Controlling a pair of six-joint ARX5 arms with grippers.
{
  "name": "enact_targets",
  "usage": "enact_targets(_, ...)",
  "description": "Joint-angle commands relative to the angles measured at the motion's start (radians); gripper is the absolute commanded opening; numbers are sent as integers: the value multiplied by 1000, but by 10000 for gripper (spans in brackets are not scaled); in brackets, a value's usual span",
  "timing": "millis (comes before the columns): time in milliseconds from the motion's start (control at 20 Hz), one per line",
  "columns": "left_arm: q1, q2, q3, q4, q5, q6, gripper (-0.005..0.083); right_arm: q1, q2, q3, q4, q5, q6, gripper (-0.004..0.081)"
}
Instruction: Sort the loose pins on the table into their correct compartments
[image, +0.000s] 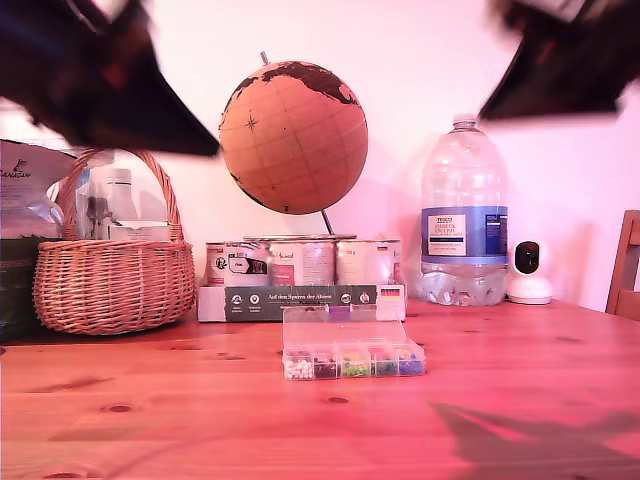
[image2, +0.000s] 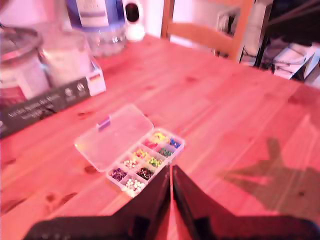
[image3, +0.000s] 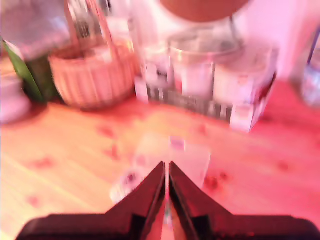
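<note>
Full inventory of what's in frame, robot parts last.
table: one, reddish-brown wood, under everything
pin box: one, clear, lid open, middle of the exterior view
compartments: several, holding sorted coloured pins
loose pins: none visible
tins: several, silver, behind the box in a dark tray
globe: one, orange-brown, behind the tins
basket: one, wicker, exterior view's left
water bottle: one, clear, blue label, exterior view's right
camera: one, white, beside the bottle
chair: one, wooden, exterior view's right edge
my first gripper: one, black, shut, above the table
my second gripper: one, black, shut, above the table

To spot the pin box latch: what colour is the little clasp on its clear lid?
Purple. The clasp shows best in the first wrist view.
</note>
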Motion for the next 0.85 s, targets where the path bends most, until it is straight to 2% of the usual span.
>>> enact_targets(0, 2, -55, -5, -32, -7, -8, -23, 20, -64, -7, -26, 0, 2, -12)
enact_targets(150, 2, -159, -5, -60, -23, -23, -23, 37, -158, -7, -100, -1, 2, -12)
enact_targets(300, 2, -230, -4, -94, -24, -29, -23, 37, -180, -7, -148, 3, 2, -12)
enact_targets(800, 2, -242, -4, -244, -24, -29, -23, 37, -180, -7, -397, 3, 2, -12)
